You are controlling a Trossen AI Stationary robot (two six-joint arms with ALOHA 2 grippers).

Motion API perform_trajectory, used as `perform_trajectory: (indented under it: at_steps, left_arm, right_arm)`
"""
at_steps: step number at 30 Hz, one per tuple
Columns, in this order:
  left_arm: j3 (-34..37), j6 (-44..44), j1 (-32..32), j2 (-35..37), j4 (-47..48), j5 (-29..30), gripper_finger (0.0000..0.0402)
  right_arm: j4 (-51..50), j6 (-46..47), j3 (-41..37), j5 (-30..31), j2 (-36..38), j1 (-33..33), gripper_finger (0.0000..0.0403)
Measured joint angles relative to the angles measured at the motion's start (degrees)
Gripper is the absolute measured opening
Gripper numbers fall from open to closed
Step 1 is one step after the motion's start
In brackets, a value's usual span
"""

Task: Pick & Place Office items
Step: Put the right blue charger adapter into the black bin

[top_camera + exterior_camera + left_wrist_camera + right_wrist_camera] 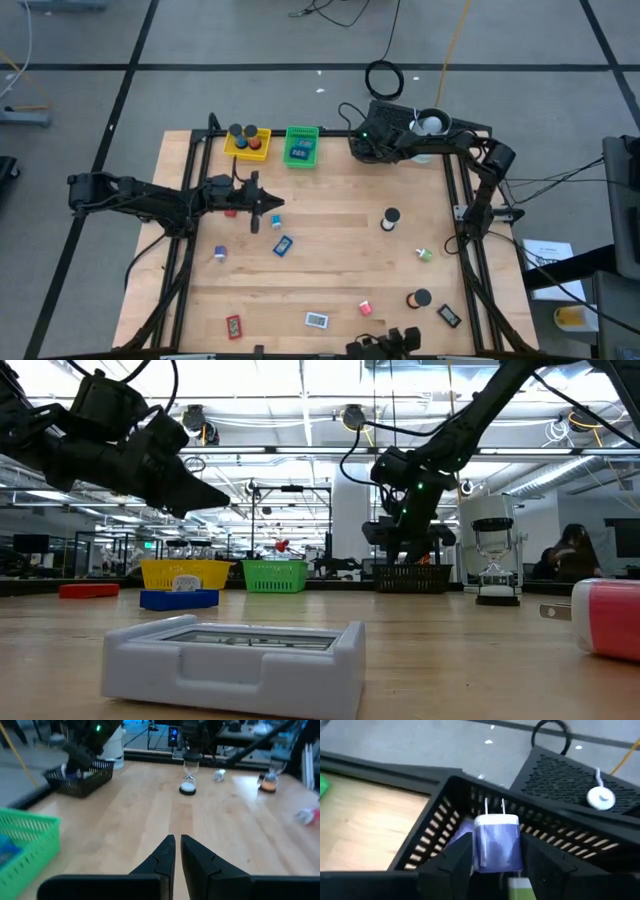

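The right gripper point(496, 851) hangs over the black slotted plastic basket point(435, 820) at the far right of the table, and its jaws are opening around a small blue-and-white plug adapter with two metal prongs point(497, 842). The prongs point away from the wrist. In the high view this gripper point(372, 140) is just above the basket point(362, 152), beside the white cup point(431, 124).

The left gripper point(177, 851) is over the left-middle part of the light wooden table point(330, 270). Its jaws are together with nothing between them, and in the high view it point(262, 202) is near a small red flat piece point(231, 212).

The other office items lie spread on the table: a blue flat rectangular piece point(283, 245) near the middle, a white-and-black hourglass point(390, 220) to the right, and an orange-and-black hourglass point(418, 298) near the right front. A white rectangular piece point(316, 320) lies at the near edge. A yellow plastic tray point(247, 143) with two black-capped hourglasses and a green plastic basket point(301, 146) stand side by side at the far edge.
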State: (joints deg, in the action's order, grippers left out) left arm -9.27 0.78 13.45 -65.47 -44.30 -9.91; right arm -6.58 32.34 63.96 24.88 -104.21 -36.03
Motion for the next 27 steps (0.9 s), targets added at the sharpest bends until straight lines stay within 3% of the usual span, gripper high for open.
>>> perform_trajectory:
  at_steps: [6, 11, 15, 19, 23, 27]
  left_arm:
    - [-0.8, -0.1, 0.0, 0.0, -0.4, 0.0, 0.0037]
    - [-0.8, -0.3, -0.1, 0.0, -1.0, 0.0, 0.0037]
    - [-0.8, 1.1, -0.1, 0.0, -0.8, 0.0, 0.0037]
    - [-0.8, 1.0, -0.1, 0.0, -0.5, 0.0, 0.0037]
    - [-0.8, 1.0, -0.6, 0.0, -0.4, 1.9, 0.0037]
    - [-0.8, 1.0, -2.1, 0.0, 0.0, 5.4, 0.0037]
  right_arm:
    - [-0.5, -3.0, 0.0, 2.1, 1.9, 0.4, 0.0211]
    - [-2.6, -8.2, 0.0, 2.1, 6.7, 2.8, 0.0209]
    - [-1.3, -14.7, -2.1, 2.6, 11.7, 7.9, 0.0165]
    - [8.0, -19.8, -9.6, 4.8, 15.9, 14.8, 0.0103]
    - [23.8, -22.7, -19.5, 4.5, 19.2, 20.2, 0.004]
    - [42.3, -22.9, -29.2, -3.5, 20.8, 22.9, 0.0005]
